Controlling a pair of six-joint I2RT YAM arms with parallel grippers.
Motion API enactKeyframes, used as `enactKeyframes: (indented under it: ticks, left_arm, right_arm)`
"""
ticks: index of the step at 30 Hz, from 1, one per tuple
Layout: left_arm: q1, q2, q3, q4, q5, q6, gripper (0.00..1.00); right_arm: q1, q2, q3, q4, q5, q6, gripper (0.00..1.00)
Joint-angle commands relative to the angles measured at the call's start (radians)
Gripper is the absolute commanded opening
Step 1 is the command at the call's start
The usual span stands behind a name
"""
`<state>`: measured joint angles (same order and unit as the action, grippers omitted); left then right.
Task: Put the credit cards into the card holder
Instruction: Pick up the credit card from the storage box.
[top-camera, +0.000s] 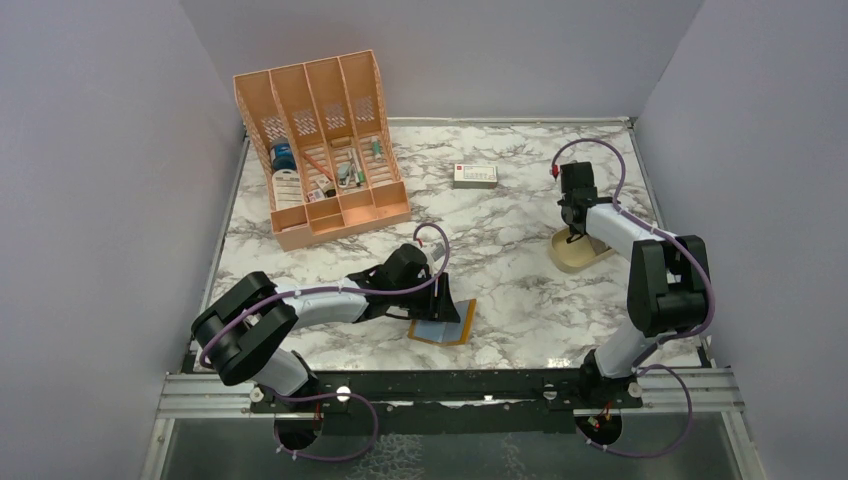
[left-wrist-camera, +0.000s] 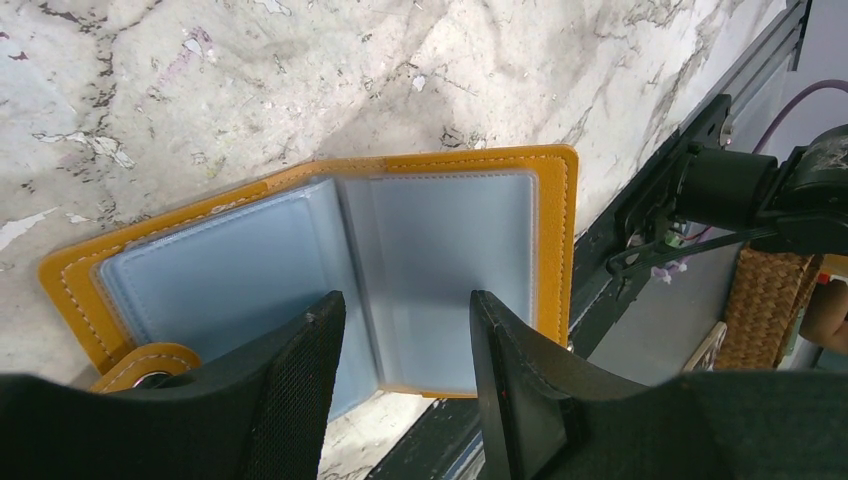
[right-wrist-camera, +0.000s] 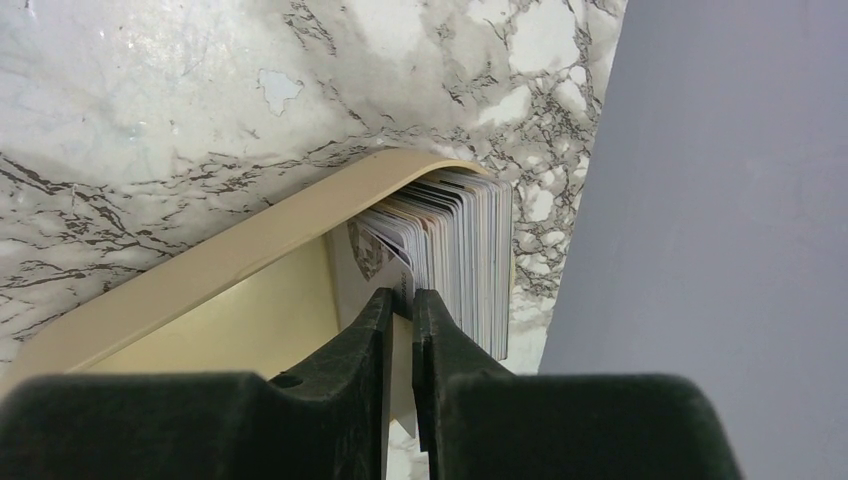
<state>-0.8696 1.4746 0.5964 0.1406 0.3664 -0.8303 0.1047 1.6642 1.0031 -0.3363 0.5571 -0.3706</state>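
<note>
The card holder (top-camera: 445, 326) lies open near the front edge, mustard-orange outside with grey-blue pockets (left-wrist-camera: 450, 250). My left gripper (top-camera: 438, 300) hangs open just over it, its fingers (left-wrist-camera: 408, 300) either side of the middle leaf, with nothing held. At the right, a stack of credit cards (right-wrist-camera: 470, 250) stands on edge at one end of the tan oval dish (right-wrist-camera: 200, 270). My right gripper (right-wrist-camera: 403, 297) reaches into that dish (top-camera: 560, 258) and is shut on the outermost card (right-wrist-camera: 350, 265), which leans away from the stack.
A large orange desk organiser (top-camera: 320, 150) with small items stands at the back left. A white box with a red mark (top-camera: 475, 175) lies at the back centre. Grey walls enclose the table, the right one close to the dish (right-wrist-camera: 720, 200).
</note>
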Motion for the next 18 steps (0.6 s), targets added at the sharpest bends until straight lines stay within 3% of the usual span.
enactKeyframes:
  ticks: [1,3,8,18]
  left_arm:
    - [0.006,-0.017,-0.006,0.001,-0.022,0.019,0.52]
    - [0.007,-0.017,-0.006,0.001,-0.022,0.019,0.52]
    - [0.006,-0.015,-0.005,0.000,-0.023,0.017,0.52]
    - [0.008,-0.010,-0.002,0.000,-0.023,0.017,0.52]
  right_arm:
    - [-0.008,-0.023,0.012,0.048,0.067,-0.004,0.14]
    - [-0.008,-0.026,0.014,0.049,0.068,-0.007,0.17]
    - [-0.008,-0.026,0.020,0.044,0.051,-0.009,0.09]
    - [-0.009,-0.033,0.024,0.053,0.071,-0.018,0.12]
